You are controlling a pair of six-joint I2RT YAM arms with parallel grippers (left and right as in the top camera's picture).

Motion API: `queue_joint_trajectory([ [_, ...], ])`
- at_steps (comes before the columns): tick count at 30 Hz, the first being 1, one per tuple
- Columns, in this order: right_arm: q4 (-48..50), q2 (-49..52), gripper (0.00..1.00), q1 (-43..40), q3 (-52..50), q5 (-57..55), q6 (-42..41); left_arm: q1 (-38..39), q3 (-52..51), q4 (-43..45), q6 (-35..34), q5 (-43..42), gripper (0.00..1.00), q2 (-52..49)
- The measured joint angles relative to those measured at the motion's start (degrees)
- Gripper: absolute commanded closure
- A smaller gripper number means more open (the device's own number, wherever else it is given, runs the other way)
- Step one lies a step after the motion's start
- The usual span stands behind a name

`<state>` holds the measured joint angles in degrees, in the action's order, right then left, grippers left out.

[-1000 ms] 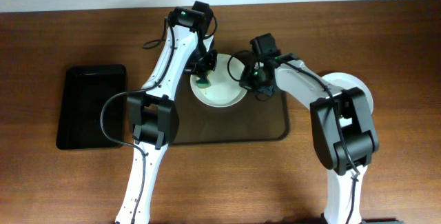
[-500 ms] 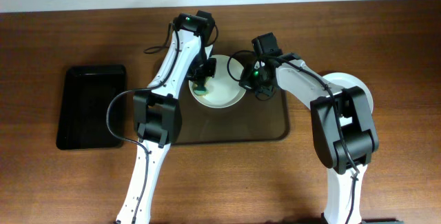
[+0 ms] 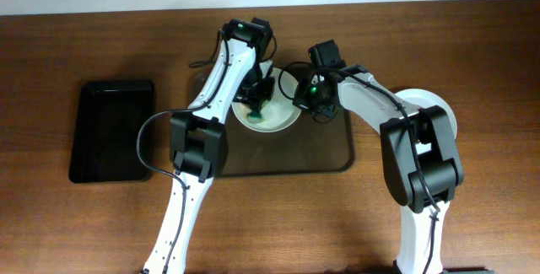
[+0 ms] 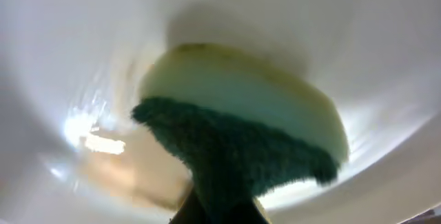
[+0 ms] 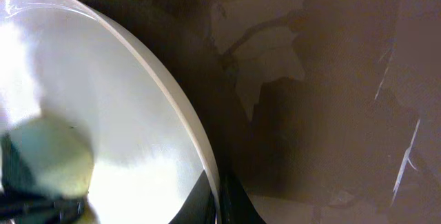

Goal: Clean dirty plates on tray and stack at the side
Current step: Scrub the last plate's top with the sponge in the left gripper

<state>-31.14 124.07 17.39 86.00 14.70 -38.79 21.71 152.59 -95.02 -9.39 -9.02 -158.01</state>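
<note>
A white plate (image 3: 283,115) lies at the back of the dark brown tray (image 3: 321,156). My left gripper (image 3: 256,99) is shut on a green-and-yellow sponge (image 3: 255,108) and presses it onto the plate's left part. In the left wrist view the sponge (image 4: 241,134) fills the middle of the frame against the white plate (image 4: 83,58). My right gripper (image 3: 302,97) is shut on the plate's right rim (image 5: 186,120); its fingers (image 5: 219,200) pinch the rim from both sides. Another white plate (image 3: 439,105) lies on the table at the right, partly hidden by the right arm.
A smaller glossy black tray (image 3: 111,131) sits on the table at the left. The brown tray's front half (image 3: 278,160) holds nothing. The wooden table's back edge (image 3: 380,2) meets a white wall.
My left gripper has moved the sponge toward the front across the plate. The right gripper holds the rim in the same place.
</note>
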Motion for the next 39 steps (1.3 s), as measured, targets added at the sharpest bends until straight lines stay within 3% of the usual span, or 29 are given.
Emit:
queue_joint_trajectory([
  [5,0.0,0.0,0.96,0.0,0.0,0.0,0.0,-0.7,0.0,-1.0,-0.4,0.1,0.99,-0.2],
  [16,0.0,0.0,0.96,0.0,0.0,0.0,0.0,-0.6,0.3,14.3,-0.5,10.6,0.99,0.1],
  [22,0.2,0.1,0.96,0.0,0.0,0.0,0.2,-0.6,0.7,15.0,-0.5,11.0,1.00,0.1],
  [24,0.2,0.1,0.96,0.0,0.0,0.0,0.3,-0.8,1.0,13.6,1.1,8.8,0.99,0.0],
  [31,0.2,0.1,0.96,0.0,0.0,0.0,0.4,-2.2,1.1,7.8,16.7,-8.7,0.99,-0.9],
  [39,0.1,0.1,0.96,0.0,0.0,0.0,0.4,-2.2,1.0,13.5,18.5,-13.7,0.99,-1.4],
])
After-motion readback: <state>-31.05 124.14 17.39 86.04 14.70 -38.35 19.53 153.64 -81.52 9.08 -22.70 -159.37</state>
